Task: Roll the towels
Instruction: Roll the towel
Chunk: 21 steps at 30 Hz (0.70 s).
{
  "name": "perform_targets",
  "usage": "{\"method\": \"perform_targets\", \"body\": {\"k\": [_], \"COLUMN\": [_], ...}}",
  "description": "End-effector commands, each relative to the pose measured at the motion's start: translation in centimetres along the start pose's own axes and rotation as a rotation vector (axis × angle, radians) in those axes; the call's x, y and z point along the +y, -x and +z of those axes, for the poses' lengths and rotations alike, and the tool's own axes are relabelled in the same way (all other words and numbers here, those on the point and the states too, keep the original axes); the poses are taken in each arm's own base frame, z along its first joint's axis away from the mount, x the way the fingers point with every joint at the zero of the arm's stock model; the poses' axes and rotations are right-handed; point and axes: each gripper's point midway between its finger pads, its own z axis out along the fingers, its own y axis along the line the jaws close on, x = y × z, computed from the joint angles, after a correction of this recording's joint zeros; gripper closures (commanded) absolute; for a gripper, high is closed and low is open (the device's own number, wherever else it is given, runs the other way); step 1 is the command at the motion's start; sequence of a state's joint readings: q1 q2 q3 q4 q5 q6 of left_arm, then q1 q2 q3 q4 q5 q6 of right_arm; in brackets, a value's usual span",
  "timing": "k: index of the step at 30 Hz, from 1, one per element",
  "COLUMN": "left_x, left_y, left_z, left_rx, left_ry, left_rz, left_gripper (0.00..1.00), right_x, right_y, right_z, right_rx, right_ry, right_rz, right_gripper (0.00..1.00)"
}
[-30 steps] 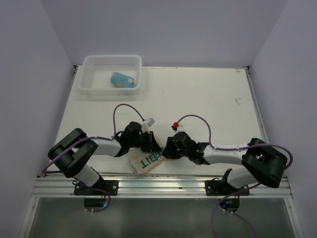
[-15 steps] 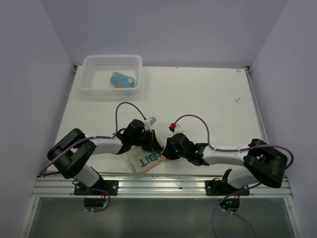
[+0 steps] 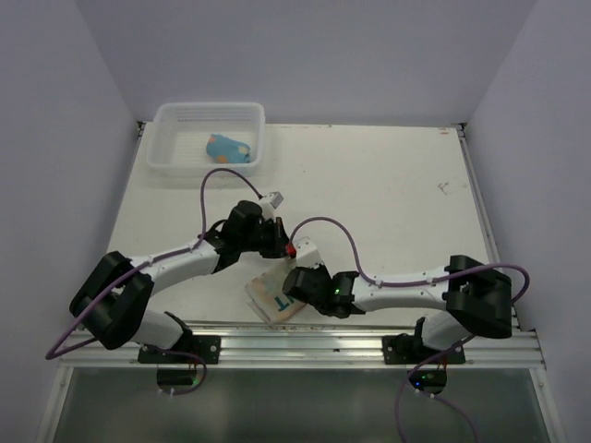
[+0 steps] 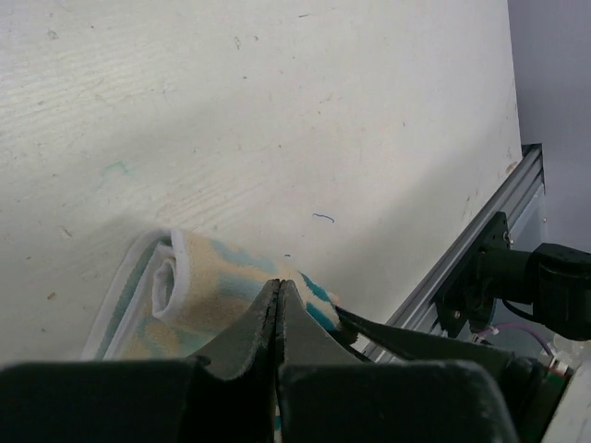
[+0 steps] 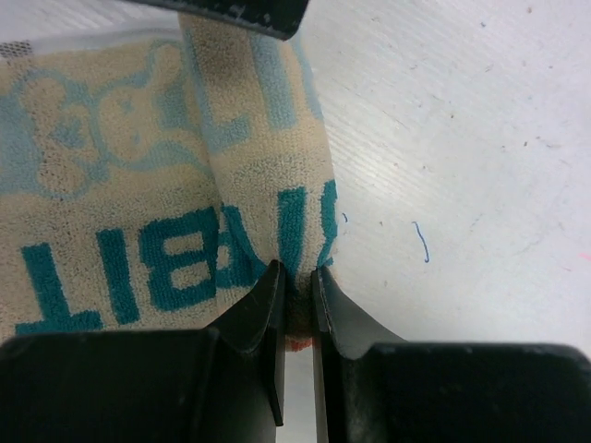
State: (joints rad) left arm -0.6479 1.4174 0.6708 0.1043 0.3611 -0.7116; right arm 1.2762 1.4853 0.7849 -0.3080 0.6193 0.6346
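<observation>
The cream towel (image 3: 266,297) with teal "RABBIT" lettering lies near the table's front edge, partly rolled; its rolled end shows in the left wrist view (image 4: 175,281). My right gripper (image 3: 290,295) is shut on the towel's right edge, and the cloth (image 5: 138,185) is pinched between its jaws (image 5: 297,275). My left gripper (image 3: 277,247) is shut and empty, just behind the towel; its closed tips (image 4: 279,284) hover over the cloth. The light blue dotted towel (image 3: 229,148) lies bundled in the basket.
The white slatted basket (image 3: 166,168) stands at the back left. The metal rail (image 3: 305,341) runs along the table's front edge, close to the cream towel. Both arms' cables (image 3: 332,226) loop over the middle of the table.
My right gripper has moved left onto the cream towel's edge and closed on it. My left gripper has drawn back off the towel towards the rear. The towel looks narrower.
</observation>
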Motion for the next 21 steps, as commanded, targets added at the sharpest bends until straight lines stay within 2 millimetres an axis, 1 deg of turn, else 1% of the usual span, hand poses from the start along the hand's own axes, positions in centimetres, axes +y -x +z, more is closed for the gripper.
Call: {"method": "perform_targets", "body": {"k": [1,2,4,5,6,7,8,9,10,11,12,16,17,19,21], "left_x": [-1.0,-1.1,-1.3,-1.4,-1.5,-1.7,-1.8,-1.8,-1.9,-2.1,-1.9,-1.8,-1.4,-1.4,-1.0], "left_y": [1.6,1.7,1.8,1.8,1.6,1.7,1.7,1.4,1.6,1.4,1.1,-0.1,-0.7,-1.2,-2.1], "left_z": [-0.8,-0.9,-1.0,-1.0,-0.9,-0.9,-0.9,-1.0,-1.0,-0.9,-0.8,-0.8,-0.8,-0.8,-0.8], "left_rx": [-0.040,-0.046,-0.046,-0.046,-0.041,-0.046,-0.043,-0.036,-0.045,-0.042,-0.040,-0.028,-0.020,-0.015,-0.004], "left_ry": [-0.005,-0.007,-0.016,-0.019,-0.025,-0.034,-0.040,-0.051,-0.058,-0.063,-0.067,-0.075,-0.070,-0.077,-0.074], "left_rz": [0.040,0.039,0.039,0.038,0.035,0.036,0.027,0.025,0.026,0.023,0.024,0.011,0.004,-0.003,-0.009], "left_gripper": [1.00,1.00,1.00,1.00,1.00,1.00,1.00,1.00,1.00,1.00,1.00,1.00,1.00,1.00,1.00], "right_x": [-1.9,-1.5,-1.2,-0.8,-0.4,-0.8,-0.3,-0.1,0.1,0.9,0.8,2.5,2.9,3.4,3.7], "right_y": [0.6,0.9,0.4,0.4,0.9,0.5,0.5,0.7,0.9,0.8,0.8,0.2,0.1,-0.3,-0.8], "right_z": [-0.4,-0.6,-0.4,-0.6,-0.7,-0.6,-0.9,-1.2,-1.2,-1.1,-1.2,-1.2,-0.9,-0.7,-0.3], "right_rx": [-0.025,-0.039,-0.029,-0.036,-0.046,-0.040,-0.049,-0.048,-0.059,-0.059,-0.061,-0.053,-0.045,-0.036,-0.022], "right_ry": [-0.179,-0.194,-0.223,-0.232,-0.239,-0.283,-0.289,-0.309,-0.326,-0.333,-0.353,-0.377,-0.387,-0.389,-0.401], "right_rz": [-0.175,-0.202,-0.253,-0.279,-0.285,-0.325,-0.348,-0.371,-0.373,-0.397,-0.415,-0.484,-0.504,-0.522,-0.539], "right_gripper": [1.00,1.00,1.00,1.00,1.00,1.00,1.00,1.00,1.00,1.00,1.00,1.00,1.00,1.00,1.00]}}
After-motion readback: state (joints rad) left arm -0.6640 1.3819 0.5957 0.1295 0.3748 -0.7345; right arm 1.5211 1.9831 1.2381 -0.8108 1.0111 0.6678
